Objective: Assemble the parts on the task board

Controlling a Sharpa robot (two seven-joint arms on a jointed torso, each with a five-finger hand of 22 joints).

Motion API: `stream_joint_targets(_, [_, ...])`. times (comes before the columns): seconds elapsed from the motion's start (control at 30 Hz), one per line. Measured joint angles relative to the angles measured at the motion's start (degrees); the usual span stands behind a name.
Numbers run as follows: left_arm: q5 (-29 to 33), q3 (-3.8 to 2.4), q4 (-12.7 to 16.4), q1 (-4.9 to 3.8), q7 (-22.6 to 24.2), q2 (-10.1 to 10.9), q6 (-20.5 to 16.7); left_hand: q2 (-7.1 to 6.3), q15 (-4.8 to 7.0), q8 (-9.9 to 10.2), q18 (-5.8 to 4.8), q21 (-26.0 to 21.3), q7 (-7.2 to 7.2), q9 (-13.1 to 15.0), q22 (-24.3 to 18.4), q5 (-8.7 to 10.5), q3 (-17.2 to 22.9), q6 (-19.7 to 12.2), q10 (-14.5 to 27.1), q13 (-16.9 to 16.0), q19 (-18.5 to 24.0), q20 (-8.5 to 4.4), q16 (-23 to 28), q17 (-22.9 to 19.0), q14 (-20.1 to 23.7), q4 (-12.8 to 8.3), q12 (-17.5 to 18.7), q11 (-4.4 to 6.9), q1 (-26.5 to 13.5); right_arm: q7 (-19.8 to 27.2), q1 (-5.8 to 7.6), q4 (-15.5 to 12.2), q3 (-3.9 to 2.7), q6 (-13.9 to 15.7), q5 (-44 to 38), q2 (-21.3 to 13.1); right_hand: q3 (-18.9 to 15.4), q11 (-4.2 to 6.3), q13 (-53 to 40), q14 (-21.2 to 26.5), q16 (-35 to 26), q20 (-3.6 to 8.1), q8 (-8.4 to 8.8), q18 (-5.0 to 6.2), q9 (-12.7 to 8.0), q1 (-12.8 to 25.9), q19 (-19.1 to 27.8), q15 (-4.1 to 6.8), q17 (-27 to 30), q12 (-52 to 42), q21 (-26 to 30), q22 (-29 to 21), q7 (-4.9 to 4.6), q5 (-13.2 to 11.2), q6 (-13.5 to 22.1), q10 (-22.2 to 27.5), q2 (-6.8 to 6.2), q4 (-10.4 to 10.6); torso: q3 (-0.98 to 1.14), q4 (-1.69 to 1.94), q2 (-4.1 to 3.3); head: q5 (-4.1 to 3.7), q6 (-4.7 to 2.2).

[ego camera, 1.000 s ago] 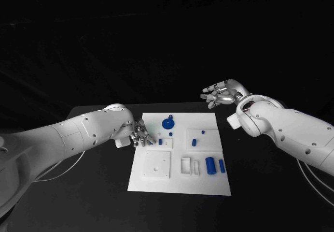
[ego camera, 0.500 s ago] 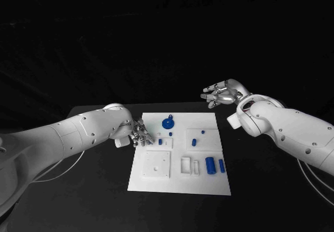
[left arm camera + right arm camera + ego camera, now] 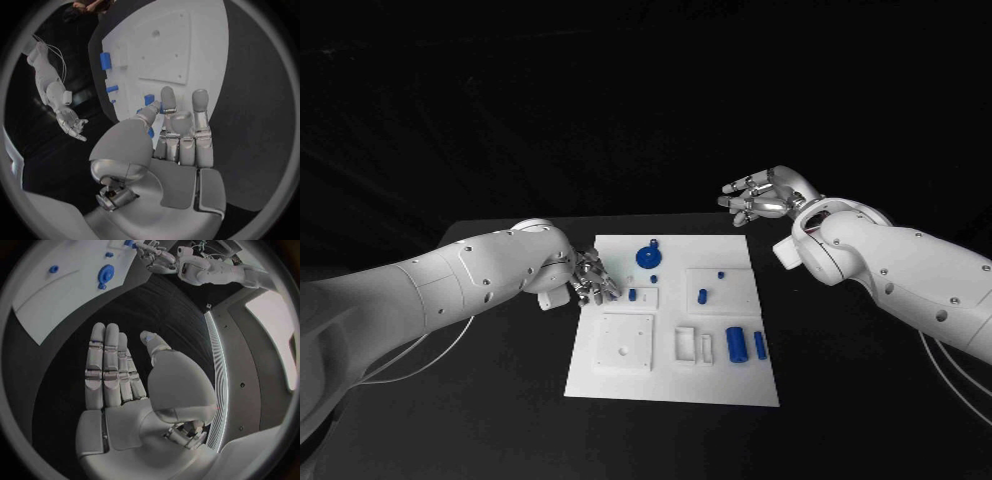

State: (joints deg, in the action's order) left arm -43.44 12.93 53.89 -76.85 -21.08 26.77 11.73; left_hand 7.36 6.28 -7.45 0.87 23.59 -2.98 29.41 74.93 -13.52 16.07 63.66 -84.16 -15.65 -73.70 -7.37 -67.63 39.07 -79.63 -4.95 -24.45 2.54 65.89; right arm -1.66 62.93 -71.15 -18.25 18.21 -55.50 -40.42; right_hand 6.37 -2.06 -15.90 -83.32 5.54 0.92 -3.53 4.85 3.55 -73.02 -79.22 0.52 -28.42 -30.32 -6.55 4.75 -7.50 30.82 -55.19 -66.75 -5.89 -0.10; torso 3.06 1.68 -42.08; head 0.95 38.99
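Observation:
The white task board [image 3: 629, 385] lies mid-table. On it are a round blue part [image 3: 649, 255], small blue pieces [image 3: 702, 295] and two blue cylinders [image 3: 736, 343] near its right side. My left hand [image 3: 589, 280] hovers at the board's left edge, fingers curled and nearly closed. In the left wrist view its fingertips [image 3: 167, 96] reach over the board [image 3: 187, 55] next to a small blue piece [image 3: 150, 99]. My right hand [image 3: 762, 197] is raised beyond the board's far right corner, palm flat and empty [image 3: 119, 370].
The black table [image 3: 848, 400] surrounds the board on all sides. A raised white square block [image 3: 626, 341] and a white slotted frame [image 3: 685, 343] sit on the board's near half. Pale cables [image 3: 430, 350] trail beside my left arm.
My left arm has not shifted and its hand stays at the board's left edge. The right hand has not moved.

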Motion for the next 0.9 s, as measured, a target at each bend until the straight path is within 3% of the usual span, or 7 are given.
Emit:
stream_joint_targets(0.23, [1.0, -0.5, 1.8, 0.0, 2.1, 1.8, -0.9, -0.44, -0.07, 1.1, 0.0, 0.0, -0.31, 0.1, 0.0, -0.18, 0.1, 0.3, 0.0, 0.3, 0.0, 0.0, 0.0, 0.1, -0.1, 0.0, -0.4, 0.0, 0.0, -0.1, -0.2, -0.3, 0.0, -0.4, 0.0, -0.3, 0.7, 0.0, 0.1, 0.0, 0.0, 0.2, 0.0, 0.0, 0.0, 0.0, 0.2, 0.0, 0.1, 0.0, 0.0, 0.0, 0.0, 1.9, 0.0, 0.0, 0.0, -0.3, -0.01, 0.06, 0.04, 0.08, 0.1])
stream_joint_targets(0.57, [3.1, -2.54, 4.1, -0.02, 4.9, 4.4, -1.7, -0.75, -0.08, 1.5, 0.0, 0.0, -0.49, 0.2, 0.0, -0.18, 0.4, 0.5, 0.0, 0.3, 0.0, 0.0, 0.0, -0.1, -0.1, -0.3, -0.4, 0.0, -0.3, 0.0, -0.48, -0.8, 0.0, -1.1, -0.2, -0.6, 3.0, 0.0, 0.1, 0.0, 0.0, 0.23, 0.0, 0.0, 0.0, 0.0, 0.2, 0.0, 0.0, 0.0, -0.5, 0.3, -0.04, 1.8, -1.0, 0.0, 0.0, -2.4, 0.0, 0.01, 0.04, 0.21, -0.26])
stream_joint_targets(0.77, [5.1, -3.9, 5.3, -0.01, 7.1, 6.5, -1.7, -0.96, -0.08, 1.5, -0.01, 0.0, -0.49, 0.3, 0.0, -0.18, 0.7, 0.5, 0.0, 0.3, 0.0, 0.0, 0.0, -0.1, -0.1, -0.6, -0.4, 0.0, -0.5, 0.4, -0.76, -2.0, 0.0, -1.9, -1.9, -0.6, 3.2, 1.38, -1.8, -0.6, 3.7, 2.06, 0.0, -0.01, 0.0, -0.9, -3.3, 1.46, -3.5, -2.2, -3.7, 2.1, 0.73, -2.0, -3.3, -2.0, 0.34, -5.6, 0.01, -0.03, 0.04, 0.27, -0.63])
stream_joint_targets(0.9, [8.6, -4.65, 6.6, -0.03, 9.6, 8.5, -0.8, -0.96, -0.09, 1.7, -0.01, 0.0, -0.49, 0.2, 0.0, -0.17, 0.8, 0.5, 0.0, 0.3, 0.0, 0.0, 0.0, -0.1, -0.1, -0.7, -0.4, 0.0, -0.5, 0.9, -1.05, -3.8, 0.02, -2.3, -4.9, -0.6, 3.5, 2.27, -7.6, -0.6, 13.6, 3.67, 0.0, -0.03, 0.0, -1.1, -4.9, 3.08, -12.0, -7.6, -8.8, 5.4, 1.11, -3.3, -4.6, -3.7, 0.48, -8.0, 0.03, -0.02, 0.04, 0.42, -1.03])
